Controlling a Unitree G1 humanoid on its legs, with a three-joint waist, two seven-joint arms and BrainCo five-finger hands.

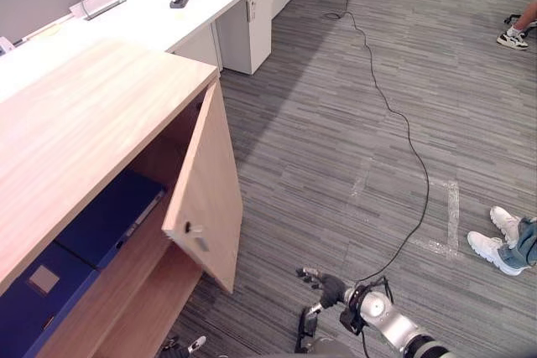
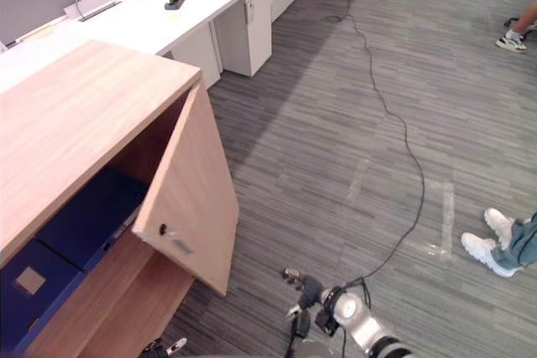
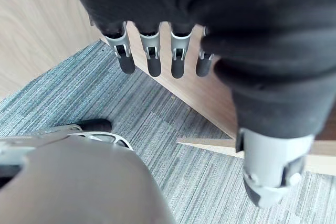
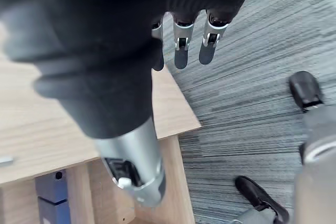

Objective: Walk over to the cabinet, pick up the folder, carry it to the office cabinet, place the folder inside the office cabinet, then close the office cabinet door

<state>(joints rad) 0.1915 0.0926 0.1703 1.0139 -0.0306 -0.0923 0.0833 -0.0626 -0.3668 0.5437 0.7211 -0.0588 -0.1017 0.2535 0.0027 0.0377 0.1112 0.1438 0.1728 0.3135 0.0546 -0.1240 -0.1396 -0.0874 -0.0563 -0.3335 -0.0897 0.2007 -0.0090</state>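
Observation:
The wooden office cabinet (image 1: 84,123) stands at the left with its door (image 1: 210,199) swung half open; a small metal handle (image 1: 195,232) shows on the door's outer face. Inside, a dark blue folder (image 1: 113,215) lies flat on the shelf, and a second blue folder (image 1: 38,291) with a label sits nearer to me. My right hand (image 1: 323,287) hangs low in front of the door's outer face, fingers (image 4: 181,51) straight, holding nothing. My left hand (image 3: 152,56) is by the cabinet's lower edge, fingers straight and empty.
A long white desk (image 1: 168,6) with a drawer unit (image 1: 252,27) runs behind the cabinet. A person's white shoes (image 1: 499,245) stand on the grey carpet at the right. Another person's shoe (image 1: 512,38) shows far right at the back.

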